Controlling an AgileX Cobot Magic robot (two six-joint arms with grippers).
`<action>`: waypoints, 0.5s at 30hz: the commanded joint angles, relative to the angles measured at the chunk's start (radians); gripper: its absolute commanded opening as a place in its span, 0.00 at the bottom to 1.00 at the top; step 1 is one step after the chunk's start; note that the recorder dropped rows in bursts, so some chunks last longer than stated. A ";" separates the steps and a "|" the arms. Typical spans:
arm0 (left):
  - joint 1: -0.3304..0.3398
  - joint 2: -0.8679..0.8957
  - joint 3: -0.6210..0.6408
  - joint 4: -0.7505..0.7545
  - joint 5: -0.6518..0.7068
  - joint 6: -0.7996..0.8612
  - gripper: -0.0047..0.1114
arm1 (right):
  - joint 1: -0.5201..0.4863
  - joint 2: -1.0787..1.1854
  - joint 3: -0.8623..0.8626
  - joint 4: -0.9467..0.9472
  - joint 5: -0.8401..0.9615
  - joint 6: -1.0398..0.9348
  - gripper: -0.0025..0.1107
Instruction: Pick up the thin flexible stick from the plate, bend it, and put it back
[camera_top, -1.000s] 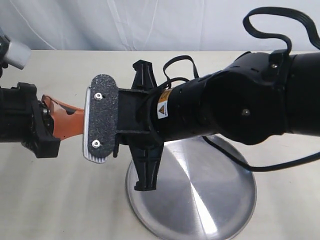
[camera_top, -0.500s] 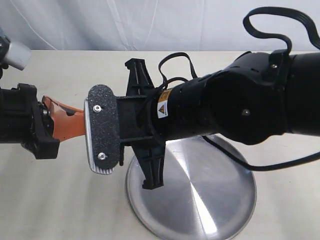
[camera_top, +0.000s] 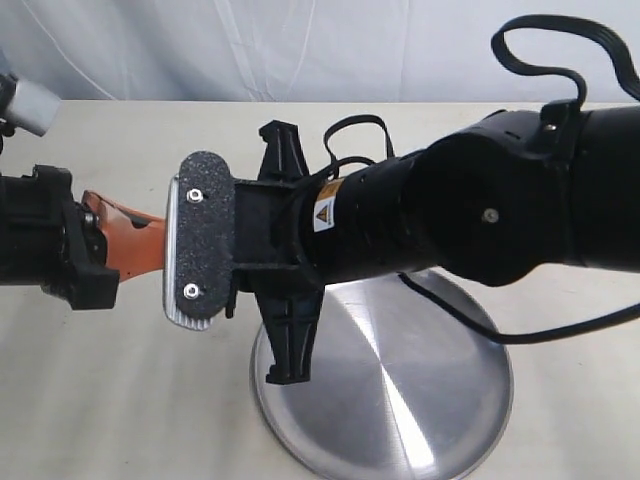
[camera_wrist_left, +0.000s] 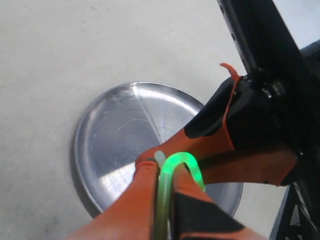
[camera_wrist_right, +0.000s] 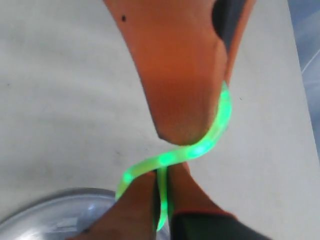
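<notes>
The thin flexible stick (camera_wrist_left: 181, 161) glows light green and is bent into a tight hook above the plate (camera_wrist_left: 107, 142). My left gripper (camera_wrist_left: 161, 170) is shut on one end of it, and my right gripper (camera_wrist_right: 162, 175) is shut on the other end. In the right wrist view the stick (camera_wrist_right: 200, 147) runs in an S-curve from my fingers up along the left gripper's orange finger (camera_wrist_right: 182, 75). In the exterior view the two arms meet tip to tip left of the plate (camera_top: 440, 420). The left gripper (camera_top: 130, 240) shows there, but the stick is hidden.
The right arm's wrist, with its rough black pad (camera_top: 200, 240), crosses the middle and covers the plate's far left part. A black cable (camera_top: 560, 60) loops above that arm. A pale tabletop (camera_top: 110, 400) lies under everything, with a white cloth backdrop (camera_top: 300, 45) behind.
The right wrist twisted and dipped half a second ago, then turned back to nearly its earlier pose. The left arm has stayed where it was.
</notes>
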 joint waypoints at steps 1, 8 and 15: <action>-0.001 0.000 -0.023 -0.109 -0.081 -0.072 0.22 | 0.033 0.003 0.006 0.034 0.073 0.106 0.01; -0.001 0.000 -0.023 0.017 -0.140 -0.192 0.41 | 0.033 0.003 0.006 0.028 0.077 0.298 0.01; -0.001 0.000 -0.023 0.063 -0.265 -0.283 0.39 | 0.033 0.003 0.006 -0.112 0.102 0.489 0.01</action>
